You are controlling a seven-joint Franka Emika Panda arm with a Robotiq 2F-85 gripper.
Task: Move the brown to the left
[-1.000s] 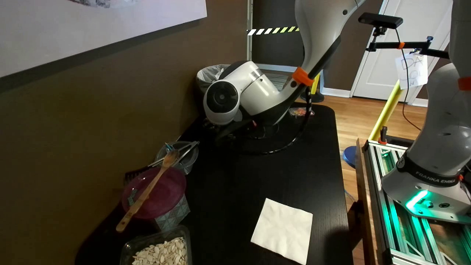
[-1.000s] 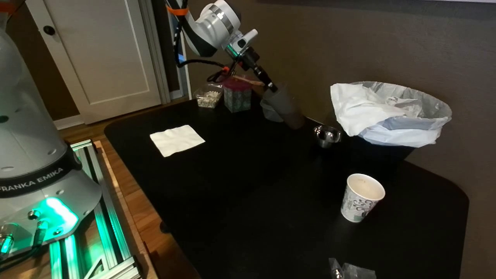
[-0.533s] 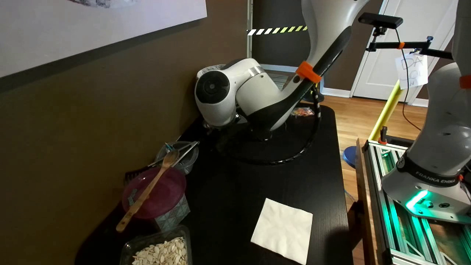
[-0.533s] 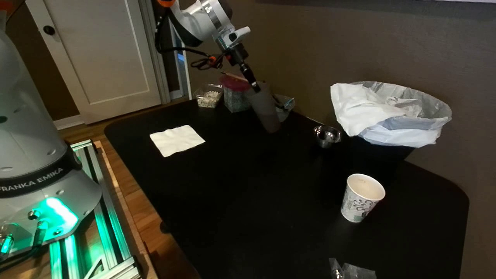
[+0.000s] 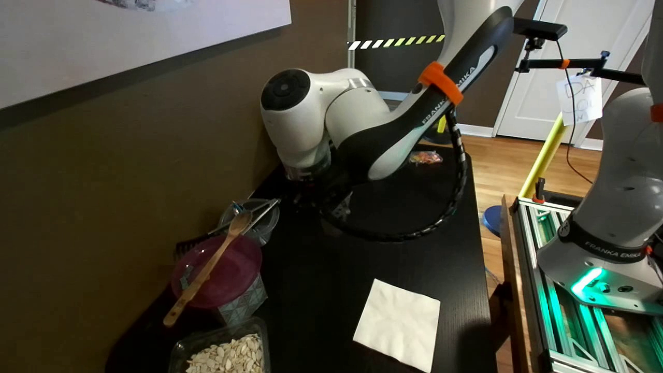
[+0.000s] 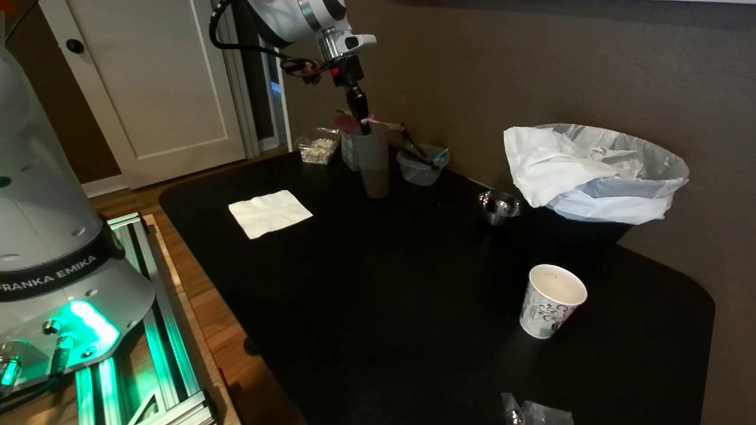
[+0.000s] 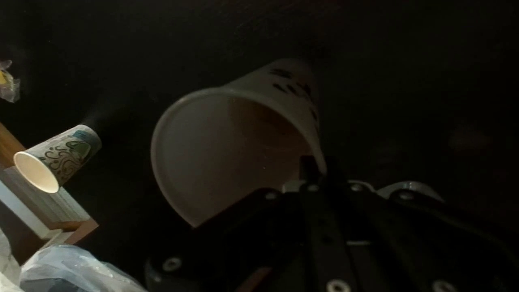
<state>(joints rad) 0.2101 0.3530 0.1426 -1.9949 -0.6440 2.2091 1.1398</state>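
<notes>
The brown, a tapered grey-brown tumbler cup (image 6: 374, 165), hangs from my gripper (image 6: 364, 127) in an exterior view, nearly upright. Whether its base touches the table cannot be told. In the wrist view the cup (image 7: 211, 142) shows its open mouth, a mostly pale inside and some dark marks on its outer wall. My gripper (image 7: 314, 170) is shut on the cup's rim, one finger inside and one outside. In an exterior view only a sliver of the cup (image 5: 342, 208) shows behind the arm, and the fingers are hidden there.
A clear container (image 6: 422, 168), a purple bowl (image 5: 233, 274) with a wooden spoon (image 5: 207, 274) and a seed tray (image 5: 222, 355) stand along the wall. A napkin (image 6: 269, 213), metal bowl (image 6: 499, 208) and patterned paper cup (image 6: 549, 304) are on the table. A lined bin (image 6: 596, 177) stands beside it.
My gripper has carried the cup left in the exterior view facing the bin, away from the bin and past the clear container. The cup has swung from tilted to nearly upright. The grip stays shut.
</notes>
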